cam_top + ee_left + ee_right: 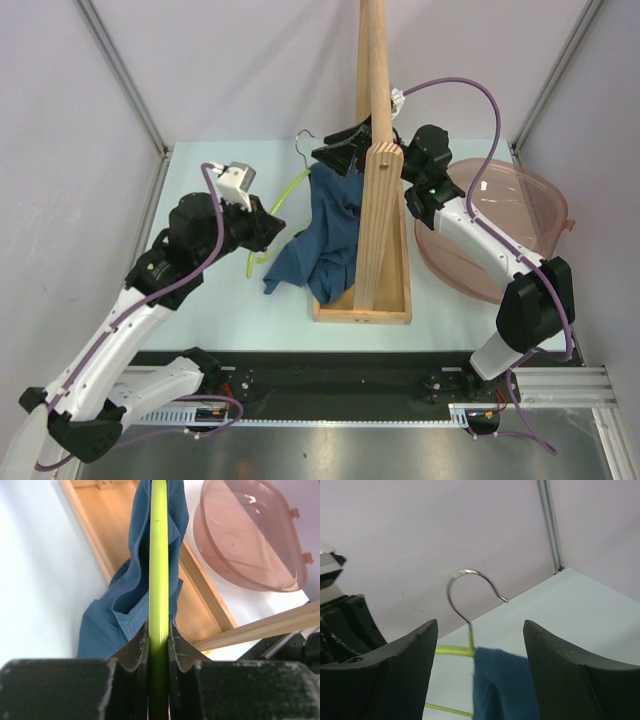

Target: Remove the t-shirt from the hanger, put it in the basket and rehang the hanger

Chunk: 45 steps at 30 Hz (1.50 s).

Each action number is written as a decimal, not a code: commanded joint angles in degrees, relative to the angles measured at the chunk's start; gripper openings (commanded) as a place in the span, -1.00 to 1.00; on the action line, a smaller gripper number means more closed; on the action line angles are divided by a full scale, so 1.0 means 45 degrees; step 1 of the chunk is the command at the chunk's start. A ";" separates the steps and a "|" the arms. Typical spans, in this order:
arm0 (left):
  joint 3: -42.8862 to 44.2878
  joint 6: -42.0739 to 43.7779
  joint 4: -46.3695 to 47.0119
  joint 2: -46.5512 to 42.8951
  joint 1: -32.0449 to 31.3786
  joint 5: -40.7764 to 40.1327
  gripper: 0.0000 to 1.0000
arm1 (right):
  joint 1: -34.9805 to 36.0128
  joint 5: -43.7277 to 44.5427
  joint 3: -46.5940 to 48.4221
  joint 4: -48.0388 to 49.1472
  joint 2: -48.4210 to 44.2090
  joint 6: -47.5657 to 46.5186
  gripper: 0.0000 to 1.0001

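- Now our left fingers [139, 647] are clenching the hanger [159, 555], its bar running straight ahead between them.
- Our right fingers [405, 665] are hanging released, the t-shirt [502, 680] draping just beyond them.

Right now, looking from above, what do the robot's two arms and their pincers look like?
Both the left arm and right arm have white shells between chunky black joints, with a purple cable looping along each. The left gripper and right gripper have matte black, wedge-shaped fingers.

White arms [128, 322], black joints [536, 300], purple cables [487, 100]
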 commanded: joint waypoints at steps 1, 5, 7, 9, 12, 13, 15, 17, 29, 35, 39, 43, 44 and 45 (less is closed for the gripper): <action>0.0299 -0.0048 0.0694 -0.1129 0.0081 -0.1178 -0.99 | -0.0422 0.0516 0.0269 0.0075 -0.0534 -0.0371 0.52; 0.0553 0.0147 0.0402 -0.1385 0.0081 -0.1608 -0.99 | -0.1455 0.0360 -0.0064 0.0309 -0.0456 0.0039 0.56; 0.0631 0.0167 0.0382 -0.1423 0.0081 -0.1472 -0.99 | -0.1886 0.0087 -0.0259 0.0426 -0.0281 0.0332 0.57; 0.0573 0.0128 0.0557 -0.1443 0.0081 -0.1315 -0.99 | -0.2453 -0.0342 -0.0435 0.0758 -0.0028 0.0624 0.62; 0.0495 0.0089 0.1006 -0.1424 0.0081 -0.0847 -0.99 | -0.3057 -0.1084 -0.0728 0.1343 0.0265 0.0957 0.78; 0.0514 0.0069 0.1161 -0.1405 0.0081 -0.0768 -0.99 | -0.3156 -0.1260 -0.0806 0.1480 0.0460 0.1132 0.80; 0.0669 0.0069 0.1533 -0.1191 0.0081 -0.0476 -0.99 | -0.3255 -0.1651 -0.0885 0.1579 0.0637 0.1115 0.89; 0.0884 0.0069 0.1748 -0.0880 0.0081 -0.0358 -0.99 | -0.3236 -0.1866 -0.0865 0.1308 0.0833 0.0862 0.91; 0.2172 0.0264 0.1984 -0.0019 0.0081 0.0150 -0.99 | -0.1870 0.1254 0.0228 -0.3594 0.0853 -0.3527 0.48; 0.2467 0.0362 0.1983 0.0334 0.0081 0.0287 -1.00 | -0.1595 0.2390 0.0346 -0.4163 0.0736 -0.4062 0.00; 0.2194 0.0090 0.2119 0.0217 0.0081 0.0580 -0.99 | -0.1712 0.2488 0.0248 -0.3929 0.0716 -0.3692 -0.49; 0.1726 -0.0028 0.2120 -0.0036 0.0081 0.0542 -0.99 | -0.1849 0.2566 0.0034 -0.3384 0.0580 -0.3204 -1.00; 0.1551 -0.0009 0.2101 -0.0134 0.0081 0.0522 -0.99 | -0.1888 0.2644 -0.0121 -0.3324 0.0521 -0.3124 -1.00; 0.1491 0.0010 0.1926 -0.0212 0.0081 0.0348 -0.99 | -0.2004 0.2780 -0.0258 -0.3207 0.0443 -0.3046 -1.00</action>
